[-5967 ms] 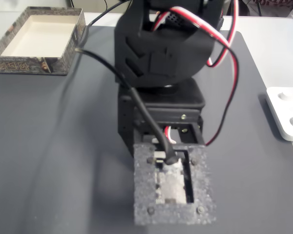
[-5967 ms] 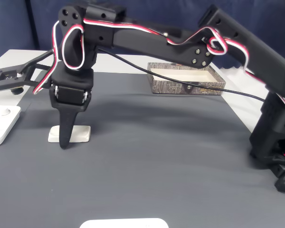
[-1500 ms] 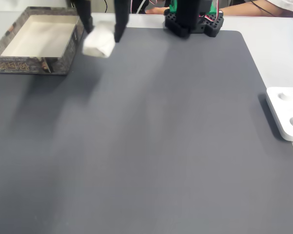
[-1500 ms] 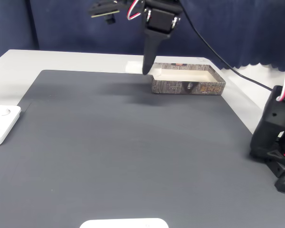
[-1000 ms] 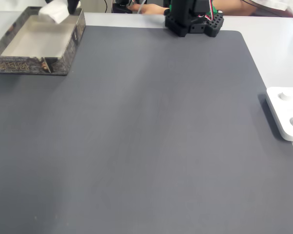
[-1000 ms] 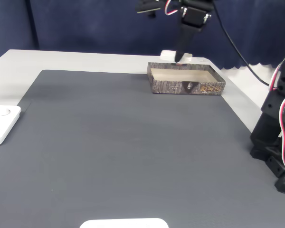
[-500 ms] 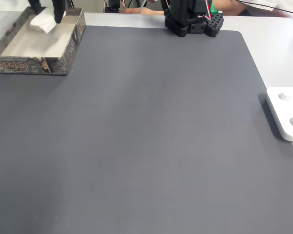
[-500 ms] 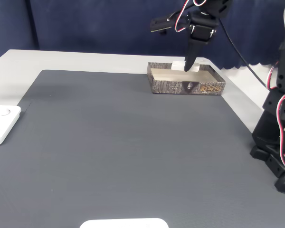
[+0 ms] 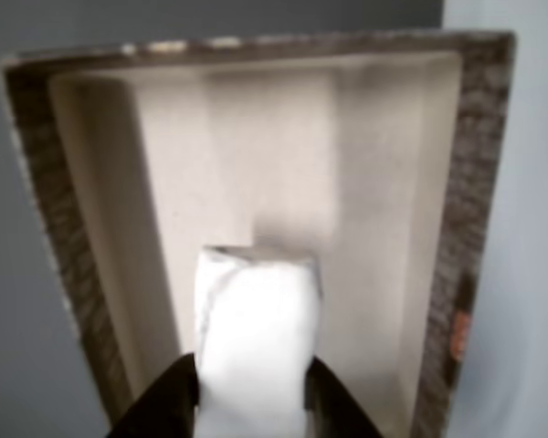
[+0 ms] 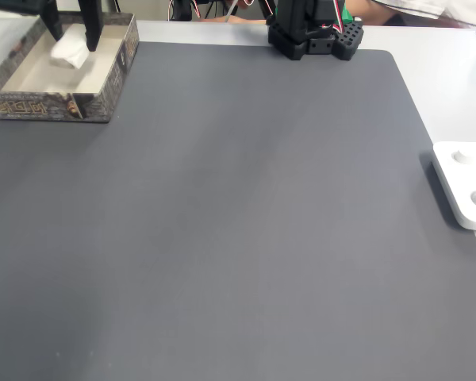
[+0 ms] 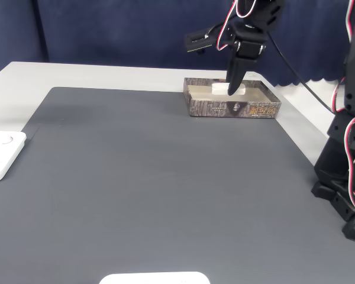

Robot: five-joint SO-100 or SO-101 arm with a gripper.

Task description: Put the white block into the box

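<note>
Pincer (image 9: pixel 252 392) clamped on white block (image 9: pixel 254 347), fingers either side of it. Block sits low inside the box (image 9: pixel 475 182), above the cream floor; contact with floor unclear.

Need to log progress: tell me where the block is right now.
The block sits inside the box at the top left of a fixed view, between the end effector fingers, near the box's far end.
</note>
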